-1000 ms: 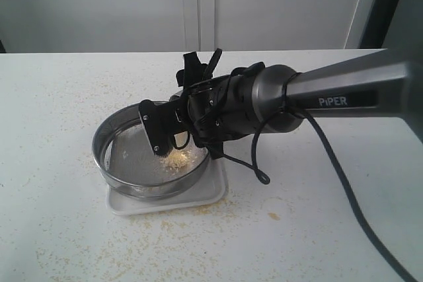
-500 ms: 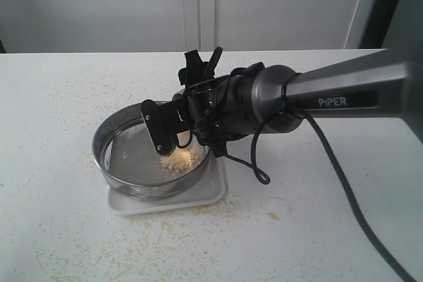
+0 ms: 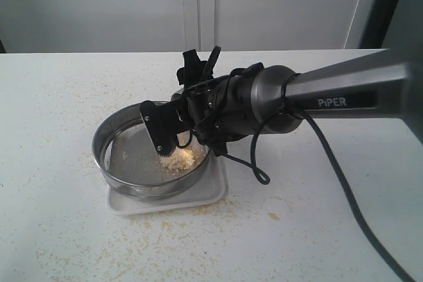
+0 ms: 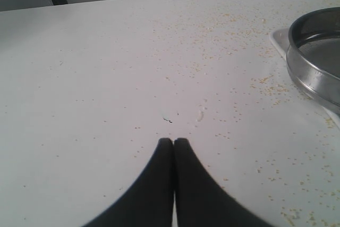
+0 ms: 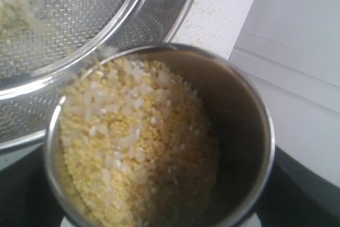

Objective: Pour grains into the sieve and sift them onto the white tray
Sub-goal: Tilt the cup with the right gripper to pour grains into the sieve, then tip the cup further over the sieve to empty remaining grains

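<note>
My right gripper is shut on a small steel cup, held tilted over the sieve's right side. The cup holds yellow and whitish grains, which reach its lip at the sieve's rim. The sieve, a wide steel ring with grey mesh, sits on the white tray. A small pile of grains lies on the mesh under the gripper. In the exterior view the gripper hides the cup. My left gripper is shut and empty above bare table, with the sieve and tray corner off to its side.
Loose grains are scattered over the white table around the tray. The right arm and its black cable cross the right half of the table. A white wall stands behind the table.
The pile of grains on the mesh has grown a little. The right gripper has shifted only slightly over the sieve.
</note>
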`<state>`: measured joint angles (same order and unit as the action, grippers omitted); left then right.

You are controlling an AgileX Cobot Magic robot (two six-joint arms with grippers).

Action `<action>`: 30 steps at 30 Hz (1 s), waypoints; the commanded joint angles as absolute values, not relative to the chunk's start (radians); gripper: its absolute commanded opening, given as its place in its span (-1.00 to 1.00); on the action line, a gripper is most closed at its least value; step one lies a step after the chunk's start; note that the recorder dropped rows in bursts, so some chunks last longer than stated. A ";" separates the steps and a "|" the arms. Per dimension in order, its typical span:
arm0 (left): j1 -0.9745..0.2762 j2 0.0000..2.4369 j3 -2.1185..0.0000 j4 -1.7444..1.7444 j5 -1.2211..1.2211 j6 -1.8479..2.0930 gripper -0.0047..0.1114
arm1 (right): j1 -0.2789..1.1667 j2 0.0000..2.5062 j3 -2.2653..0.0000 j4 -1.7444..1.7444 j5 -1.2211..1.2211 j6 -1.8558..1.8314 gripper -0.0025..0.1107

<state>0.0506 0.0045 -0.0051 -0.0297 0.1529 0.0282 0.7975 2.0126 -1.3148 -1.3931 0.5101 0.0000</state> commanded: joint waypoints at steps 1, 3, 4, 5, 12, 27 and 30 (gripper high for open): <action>0.048 0.000 0.000 -0.036 0.150 0.027 -0.92 | 0.799 2.005 -1.326 -1.418 0.516 -0.020 -0.96; 0.048 0.000 0.000 -0.036 0.150 0.027 -0.92 | 0.799 2.005 -1.326 -1.418 0.518 -0.025 -0.96; 0.048 0.000 0.000 -0.036 0.150 0.027 -0.92 | 0.799 2.005 -1.326 -1.418 0.518 -0.025 -0.96; 0.048 0.000 0.000 -0.036 0.150 0.027 -0.92 | 0.799 2.005 -1.326 -1.418 0.518 -0.025 -0.96; 0.048 0.000 0.000 -0.036 0.150 0.027 -0.92 | 0.810 2.005 -1.326 -1.418 0.516 -0.052 -0.96; 0.048 0.000 0.000 -0.036 0.150 0.027 -0.92 | 0.819 2.005 -1.326 -1.437 0.518 -0.052 -0.96; 0.048 0.000 0.000 -0.036 0.150 0.027 -0.92 | 0.819 2.005 -1.326 -1.441 0.521 -0.052 -0.96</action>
<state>0.0506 0.0045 -0.0051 -0.0297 0.1529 0.0282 0.8184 2.0126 -1.3148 -1.4173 0.5122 -0.0457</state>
